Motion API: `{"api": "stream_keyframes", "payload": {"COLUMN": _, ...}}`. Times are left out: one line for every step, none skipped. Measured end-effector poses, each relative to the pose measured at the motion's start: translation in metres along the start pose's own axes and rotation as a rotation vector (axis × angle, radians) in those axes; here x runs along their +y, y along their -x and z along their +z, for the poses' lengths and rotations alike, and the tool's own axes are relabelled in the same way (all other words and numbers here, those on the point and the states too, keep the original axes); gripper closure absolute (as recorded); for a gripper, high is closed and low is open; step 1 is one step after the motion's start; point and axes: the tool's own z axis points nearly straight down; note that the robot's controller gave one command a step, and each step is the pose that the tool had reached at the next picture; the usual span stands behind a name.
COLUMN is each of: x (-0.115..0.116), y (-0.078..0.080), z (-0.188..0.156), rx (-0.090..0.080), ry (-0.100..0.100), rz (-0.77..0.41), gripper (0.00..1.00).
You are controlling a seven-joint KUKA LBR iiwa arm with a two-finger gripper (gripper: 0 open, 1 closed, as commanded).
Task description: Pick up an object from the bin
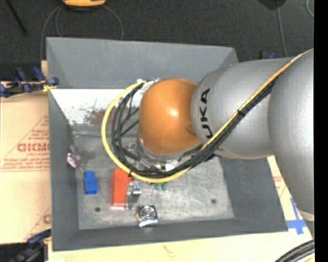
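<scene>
My gripper (134, 191) shows as a small grey metal part below the arm's orange cover, low in the bin's front middle. It sits right against the right edge of an orange-red block (118, 187) that lies lengthwise on the floor. Nothing can be seen held in it. A blue block (90, 182) lies a little to the left of the orange-red one. A round silver metal piece (146, 215) rests just in front of the gripper, near the front wall. A small green thing (161, 186) peeks out from under the arm to the right.
A small pale, clear thing (72, 159) lies by the left wall. The arm and its cable loop cover the bin's middle and right. Bare floor shows at the front right.
</scene>
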Motion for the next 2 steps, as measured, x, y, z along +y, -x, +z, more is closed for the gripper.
{"api": "stream_keyframes", "payload": {"x": -0.045, "y": 0.049, "z": 0.078, "rx": -0.006, "ry": -0.005, "rz": -0.544, "gripper": 0.00}}
{"api": "stream_keyframes", "payload": {"x": 0.016, "y": 0.050, "z": 0.092, "rx": -0.012, "ry": -0.003, "rz": -0.618, "gripper": 0.00}}
